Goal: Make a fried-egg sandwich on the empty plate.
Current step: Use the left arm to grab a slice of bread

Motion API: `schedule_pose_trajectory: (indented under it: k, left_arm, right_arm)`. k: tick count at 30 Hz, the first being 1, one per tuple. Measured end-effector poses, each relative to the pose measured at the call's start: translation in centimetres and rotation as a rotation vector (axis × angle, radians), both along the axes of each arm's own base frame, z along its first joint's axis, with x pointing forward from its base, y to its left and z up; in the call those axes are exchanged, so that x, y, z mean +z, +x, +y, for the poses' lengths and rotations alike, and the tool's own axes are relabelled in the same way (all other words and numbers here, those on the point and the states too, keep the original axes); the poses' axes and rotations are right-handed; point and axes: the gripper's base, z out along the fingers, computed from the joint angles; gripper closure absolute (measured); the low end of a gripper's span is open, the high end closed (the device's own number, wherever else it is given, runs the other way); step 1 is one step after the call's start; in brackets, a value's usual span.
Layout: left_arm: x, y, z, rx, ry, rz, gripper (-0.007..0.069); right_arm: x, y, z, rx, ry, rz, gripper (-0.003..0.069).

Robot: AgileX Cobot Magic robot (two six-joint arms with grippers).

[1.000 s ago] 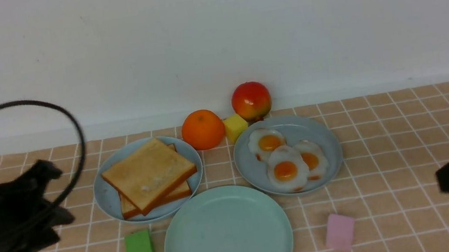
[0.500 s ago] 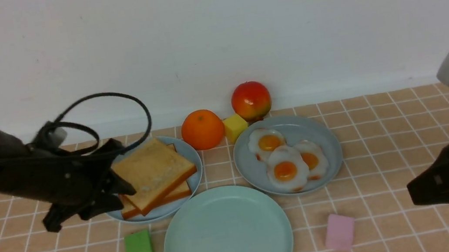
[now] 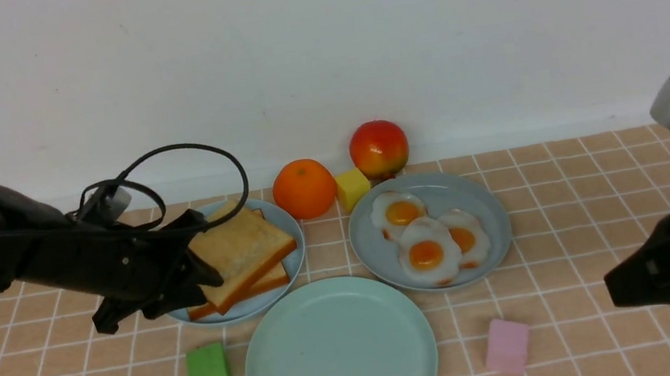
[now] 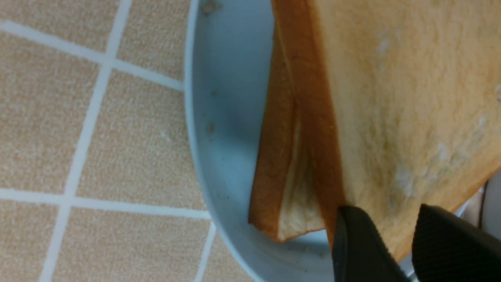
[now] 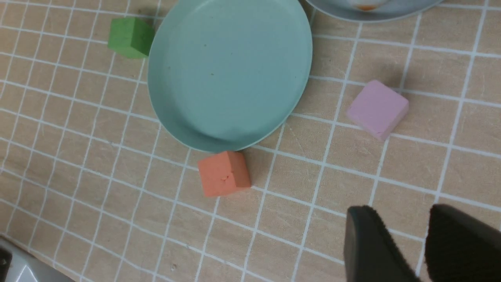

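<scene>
Two toast slices lie stacked on a light blue plate [image 3: 247,310]; the top slice [image 3: 245,246] sits askew over the lower one [image 3: 269,280]. My left gripper [image 3: 203,249] is open at the stack's left corner. In the left wrist view the top slice's [image 4: 391,98] corner lies between the fingers of the left gripper [image 4: 391,219]. Three fried eggs [image 3: 426,254] rest on a grey-blue plate [image 3: 482,206]. The empty plate [image 3: 339,351], mint-green, is nearest me. My right gripper [image 3: 618,289] hovers open at the right, holding nothing.
An orange [image 3: 304,189], an apple [image 3: 378,149] and a yellow cube [image 3: 352,189] sit behind the plates by the wall. A green cube [image 3: 208,371] and a pink cube [image 3: 506,345] flank the mint plate. An orange-red cube [image 5: 224,173] touches its near rim.
My left arm swept in from the far left to the toast stack's corner, and the stack shifted slightly right. The right arm came in a little, then stayed still.
</scene>
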Motion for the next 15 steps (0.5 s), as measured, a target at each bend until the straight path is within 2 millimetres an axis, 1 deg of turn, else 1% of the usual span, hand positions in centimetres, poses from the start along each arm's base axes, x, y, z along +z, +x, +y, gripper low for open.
schedule_pose_trajectory:
  k: [4,7,8,10,11,12,15]
  left_arm:
    - [0.4,-0.3,0.1,-0.016,0.018,0.008,0.0386]
    - [1.5,0.0,0.3,-0.022,0.049,0.001,0.0386]
    - [1.6,0.0,0.3,-0.027,0.058,-0.001,0.0386]
    - [2.6,0.7,0.6,0.001,0.084,-0.003,0.0386]
    - [2.6,0.7,0.6,-0.001,0.091,-0.003,0.0386]
    - [3.0,1.0,0.8,0.033,0.095,0.004,0.0386]
    - [3.0,1.1,1.0,0.094,0.091,0.027,0.0386]
  right_arm:
    - [0.0,0.0,0.0,0.0,0.001,0.0,0.0418]
    - [0.0,0.0,0.0,0.0,0.001,0.0,0.0418]
    - [0.0,0.0,0.0,0.0,0.001,0.0,0.0418]
    - [0.0,0.0,0.0,0.0,0.001,0.0,0.0418]
    - [0.0,0.0,0.0,0.0,0.001,0.0,0.0418]
    - [0.0,0.0,0.0,0.0,0.001,0.0,0.0418]
    - [0.0,0.0,0.0,0.0,0.001,0.0,0.0418]
